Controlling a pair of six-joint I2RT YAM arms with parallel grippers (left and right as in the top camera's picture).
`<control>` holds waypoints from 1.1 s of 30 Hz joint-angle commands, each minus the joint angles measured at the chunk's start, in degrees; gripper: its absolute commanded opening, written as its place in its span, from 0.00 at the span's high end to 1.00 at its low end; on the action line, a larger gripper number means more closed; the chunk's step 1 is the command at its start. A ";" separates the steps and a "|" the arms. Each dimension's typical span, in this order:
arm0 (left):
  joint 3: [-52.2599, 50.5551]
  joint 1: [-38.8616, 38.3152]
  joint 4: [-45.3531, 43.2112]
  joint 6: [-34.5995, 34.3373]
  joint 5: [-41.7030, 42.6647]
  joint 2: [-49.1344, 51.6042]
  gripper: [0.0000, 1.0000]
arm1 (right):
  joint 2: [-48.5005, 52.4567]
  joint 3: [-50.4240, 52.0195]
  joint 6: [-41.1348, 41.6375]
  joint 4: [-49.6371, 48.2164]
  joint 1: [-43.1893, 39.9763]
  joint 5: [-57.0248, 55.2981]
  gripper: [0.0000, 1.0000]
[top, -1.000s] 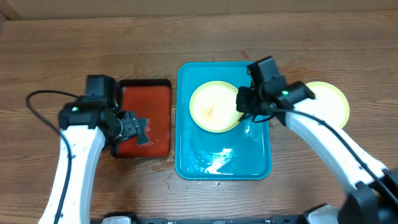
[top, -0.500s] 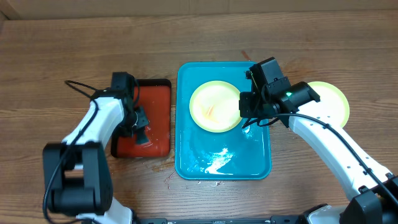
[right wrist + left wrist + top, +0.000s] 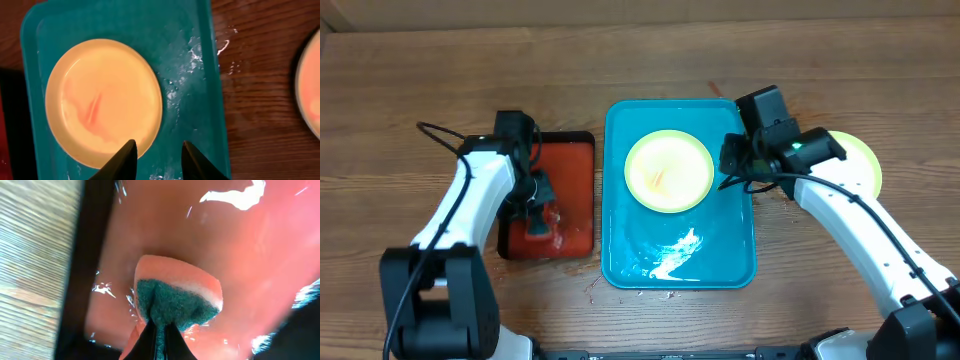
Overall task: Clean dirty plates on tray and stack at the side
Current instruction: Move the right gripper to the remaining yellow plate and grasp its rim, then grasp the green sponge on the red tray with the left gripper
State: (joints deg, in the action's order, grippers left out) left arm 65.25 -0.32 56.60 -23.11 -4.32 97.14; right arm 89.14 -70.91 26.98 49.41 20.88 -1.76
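Left gripper (image 3: 159, 332): clenched on green-faced orange foam sponge (image 3: 175, 295) in black-rimmed red-orange tray (image 3: 165, 225).
Right gripper (image 3: 157, 156): parted, empty, over rim of smeared pale-yellow round plastic plate (image 3: 102, 102) in turquoise rectangular plastic tray (image 3: 200, 115).

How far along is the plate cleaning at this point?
Done: at least one plate lies on the table right of the tray. In hand: the left gripper is shut on a sponge in the small red tray; the right gripper hangs open. Left: the smeared plate on the tray needs cleaning and stacking.
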 commanded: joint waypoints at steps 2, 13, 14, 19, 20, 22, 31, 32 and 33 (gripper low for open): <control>1.05 -0.37 -0.02 0.85 -2.47 -1.97 0.96 | 0.02 -0.28 1.51 0.68 -1.84 -1.64 0.68; -6.60 -0.46 -10.38 2.40 -1.33 2.25 0.96 | 2.51 5.35 -9.46 -6.51 -2.14 -0.13 0.64; -6.60 -0.46 -10.45 3.02 -1.36 2.25 0.96 | 3.17 6.03 -9.46 -7.74 -2.27 -0.04 0.64; -6.60 -0.46 -12.37 5.20 -1.16 2.25 0.96 | 7.34 7.58 -12.04 -13.55 -2.23 6.69 0.63; -6.60 -0.46 -12.70 5.07 -0.17 2.25 0.96 | 8.31 7.58 -12.50 -14.53 -2.12 8.33 0.63; -6.60 -0.48 -13.18 5.11 4.00 2.29 0.96 | 10.88 7.58 -12.44 -16.52 -1.64 9.55 0.63; -4.76 -0.83 -8.76 5.38 6.69 2.29 0.96 | 16.35 7.58 -12.41 -19.32 -1.25 8.33 0.68; -3.69 -0.83 -7.48 5.38 6.69 2.27 0.96 | 16.35 7.58 -12.39 -19.39 -1.20 8.35 0.69; -2.40 -0.83 -6.08 5.38 6.69 2.25 0.96 | 16.39 7.58 -12.17 -19.54 -0.98 8.35 0.70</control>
State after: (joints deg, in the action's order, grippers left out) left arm 59.61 -0.40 48.01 -19.03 -0.16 98.87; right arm 105.75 -63.31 14.96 30.65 19.33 6.02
